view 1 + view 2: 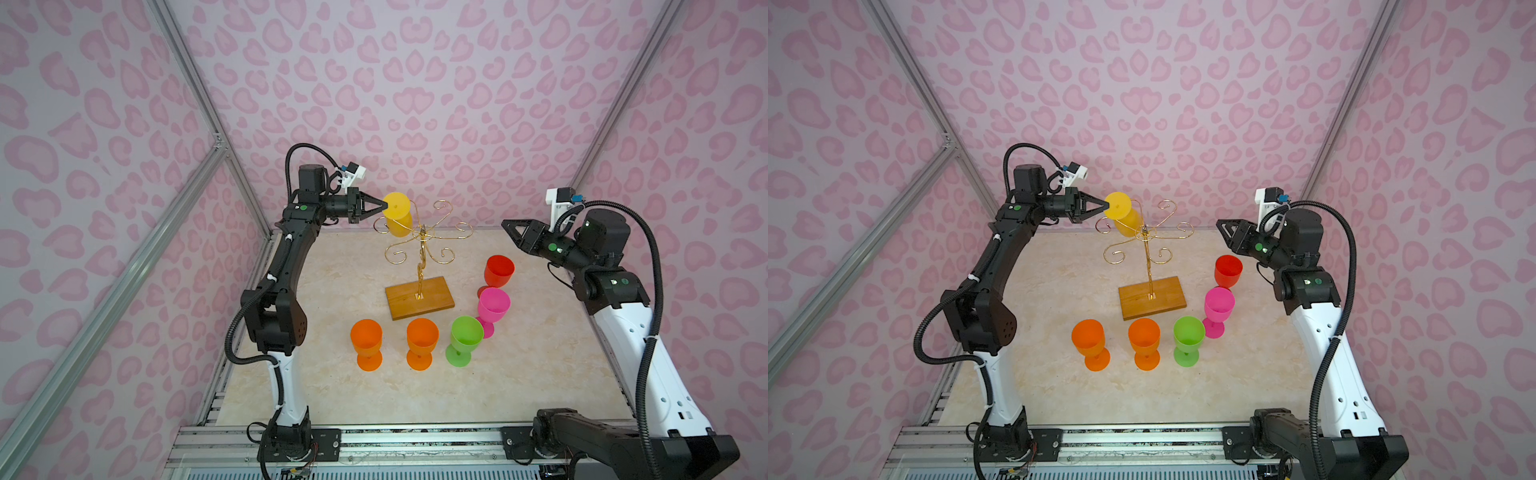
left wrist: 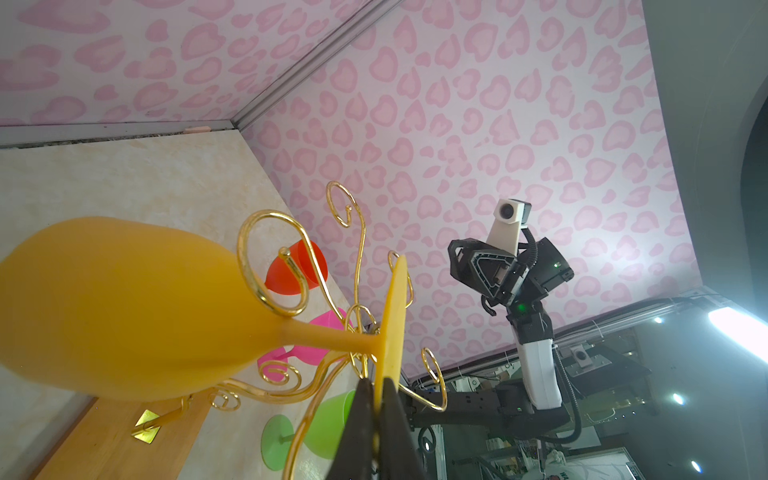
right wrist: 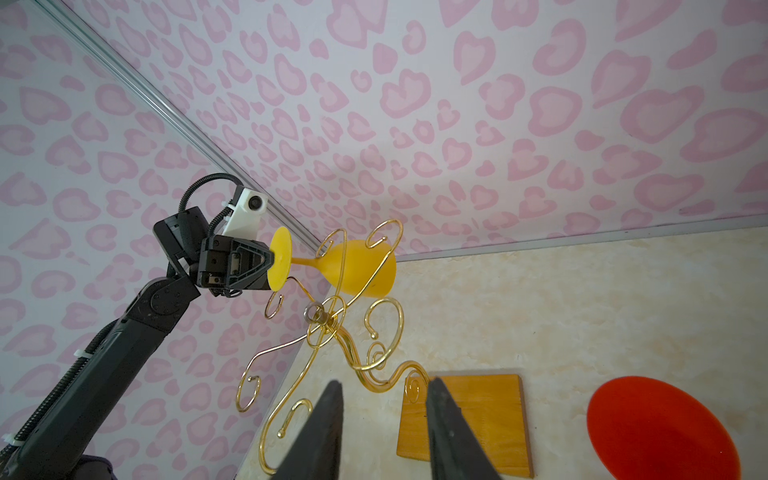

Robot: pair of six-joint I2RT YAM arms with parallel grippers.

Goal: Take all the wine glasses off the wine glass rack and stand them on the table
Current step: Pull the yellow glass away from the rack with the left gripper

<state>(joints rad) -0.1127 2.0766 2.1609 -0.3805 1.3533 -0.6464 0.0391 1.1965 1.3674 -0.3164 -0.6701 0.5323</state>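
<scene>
A yellow wine glass (image 1: 397, 216) (image 1: 1121, 214) hangs tilted among the back-left arms of the wine glass rack (image 1: 422, 237) (image 1: 1148, 266), its foot up and its bowl down. In the left wrist view its stem (image 2: 324, 336) runs right beside a gold curl (image 2: 249, 266). My left gripper (image 1: 384, 205) (image 2: 376, 380) is shut on the rim of the glass's foot (image 3: 280, 257). Off to the right of the rack, my right gripper (image 1: 505, 224) (image 3: 382, 382) hangs open and holds nothing, above the table.
Upright on the table in front of and right of the rack stand two orange glasses (image 1: 366, 343) (image 1: 422, 343), a green one (image 1: 465, 338), a pink one (image 1: 492, 307) and a red one (image 1: 498, 272). The back wall is close behind the rack.
</scene>
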